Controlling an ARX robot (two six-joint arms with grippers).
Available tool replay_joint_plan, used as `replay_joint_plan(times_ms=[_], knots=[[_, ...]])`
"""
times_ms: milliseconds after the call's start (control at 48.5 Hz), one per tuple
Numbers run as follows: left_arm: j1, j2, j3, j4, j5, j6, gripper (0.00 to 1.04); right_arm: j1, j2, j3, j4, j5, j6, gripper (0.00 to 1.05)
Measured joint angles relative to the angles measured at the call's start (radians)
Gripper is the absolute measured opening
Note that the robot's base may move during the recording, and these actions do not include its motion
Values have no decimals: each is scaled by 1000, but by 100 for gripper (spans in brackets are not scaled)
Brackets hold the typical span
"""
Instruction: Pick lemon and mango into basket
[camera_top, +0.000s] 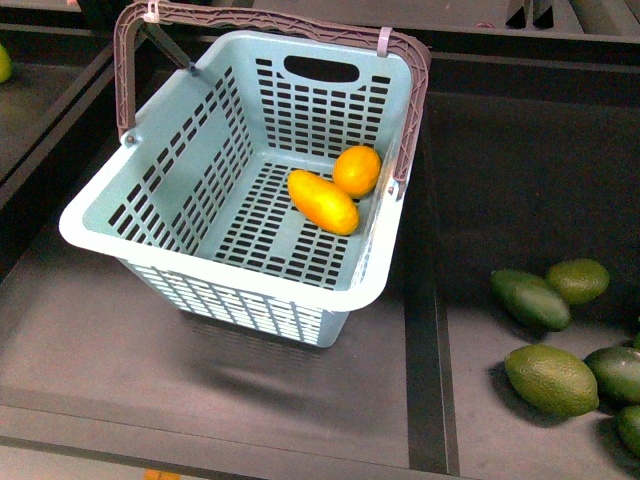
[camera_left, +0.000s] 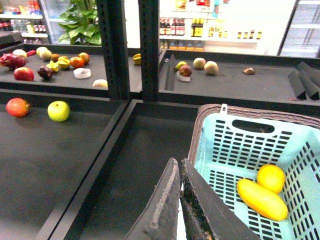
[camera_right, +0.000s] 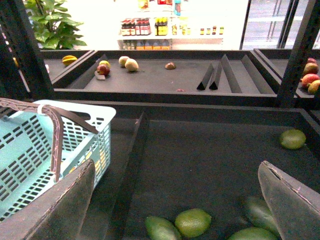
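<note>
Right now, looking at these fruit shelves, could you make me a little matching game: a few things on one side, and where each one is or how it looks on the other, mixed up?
Things:
1. mango
2. lemon
3. green fruits
4. left gripper

Descriptions:
A. lying on the dark shelf to the right of the basket
B. the long yellow-orange fruit on the basket floor
C. fingers pressed together, holding nothing
D. the short round fruit touching the long one, nearer the basket's far wall

Pairs: 1-B, 2-D, 3-A, 4-C
</note>
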Motion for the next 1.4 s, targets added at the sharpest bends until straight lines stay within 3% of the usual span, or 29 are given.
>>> replay_joint_plan(times_ms=[82, 598, 1402], knots=[[42, -92, -18, -71, 12, 2, 3, 0, 0, 0, 0, 0, 0, 96], [44, -566, -49, -490, 19, 2, 3, 0, 0, 0, 0, 0, 0, 96], [44, -846, -49, -766, 19, 2, 3, 0, 0, 0, 0, 0, 0, 96]])
